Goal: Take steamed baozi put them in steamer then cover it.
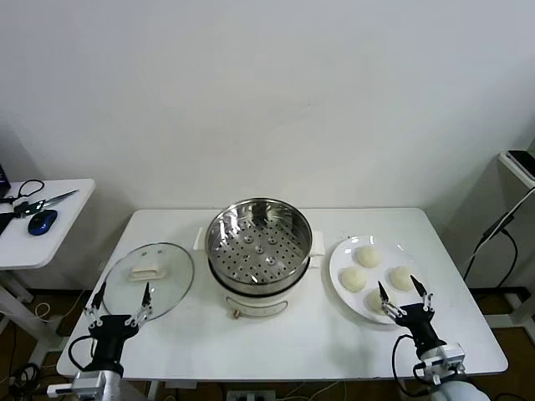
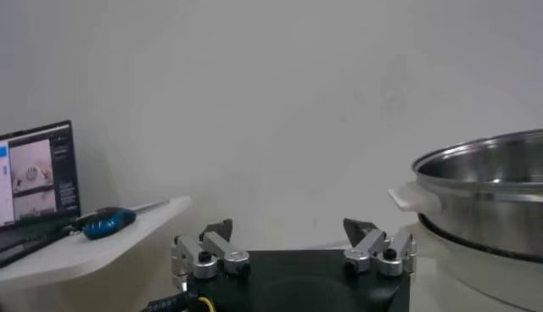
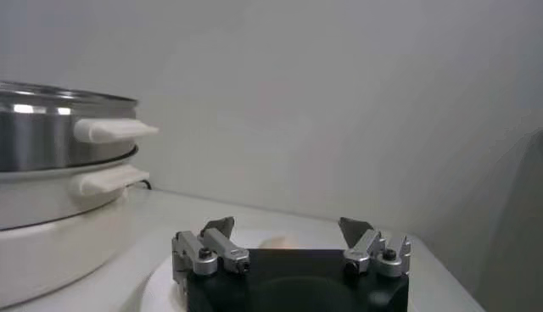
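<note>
The steamer (image 1: 258, 245) stands mid-table, a shiny steel pot with a perforated floor and nothing in it; it also shows in the left wrist view (image 2: 488, 203) and the right wrist view (image 3: 59, 144). Several cream-white baozi (image 1: 368, 256) lie on a white plate (image 1: 338, 263) to its right. The glass cover (image 1: 150, 280) with a cream handle lies flat to its left. My left gripper (image 1: 122, 295) stands open over the cover's near edge. My right gripper (image 1: 399, 294) stands open at the plate's near edge, over the nearest baozi (image 1: 374, 298), which peeks out as a pale patch (image 3: 273, 242).
A side table (image 1: 42, 221) on the left carries a blue mouse (image 1: 42, 221), scissors and cables; a laptop screen (image 2: 34, 174) shows there. Another stand (image 1: 518, 163) with a cable is at the far right. The white wall runs behind the table.
</note>
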### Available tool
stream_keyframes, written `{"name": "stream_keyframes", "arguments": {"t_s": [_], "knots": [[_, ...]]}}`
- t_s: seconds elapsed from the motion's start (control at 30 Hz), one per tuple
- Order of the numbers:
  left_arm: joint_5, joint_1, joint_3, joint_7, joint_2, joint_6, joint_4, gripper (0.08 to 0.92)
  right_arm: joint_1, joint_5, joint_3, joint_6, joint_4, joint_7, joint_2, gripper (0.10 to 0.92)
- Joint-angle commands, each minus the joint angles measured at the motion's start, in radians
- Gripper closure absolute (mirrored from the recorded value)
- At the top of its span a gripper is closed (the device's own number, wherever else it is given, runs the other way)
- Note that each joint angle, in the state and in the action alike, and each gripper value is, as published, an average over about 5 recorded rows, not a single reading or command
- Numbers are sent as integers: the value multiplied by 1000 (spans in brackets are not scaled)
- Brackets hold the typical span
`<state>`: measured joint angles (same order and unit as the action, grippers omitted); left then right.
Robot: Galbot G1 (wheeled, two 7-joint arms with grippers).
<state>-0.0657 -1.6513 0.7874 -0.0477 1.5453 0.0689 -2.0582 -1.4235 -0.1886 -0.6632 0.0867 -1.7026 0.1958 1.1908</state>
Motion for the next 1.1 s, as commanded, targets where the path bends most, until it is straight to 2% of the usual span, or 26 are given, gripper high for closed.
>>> {"name": "stream_keyframes", "arguments": {"t_s": [0.03,0.27,0.43,0.6,0.8,1.1], "knots": [[-7,0,-2,5,-3,1,1,177,121,67,5,-146,51,171,-172,203],[-8,7,-5,14,-22,-1,9,177,392,159,155,-224,259,566,-479,203],[-9,6,-8,17,-28,1,20,177,660,268,385,-223,377,809,-600,203],[-9,6,-10,19,-30,5,38,177,985,360,714,-194,517,883,-609,203],[-7,3,-7,19,-34,6,47,177,1282,367,1042,-194,662,910,-541,203],[10,8,3,18,-46,-1,52,177,1475,371,1294,-174,876,930,-358,203]]}}
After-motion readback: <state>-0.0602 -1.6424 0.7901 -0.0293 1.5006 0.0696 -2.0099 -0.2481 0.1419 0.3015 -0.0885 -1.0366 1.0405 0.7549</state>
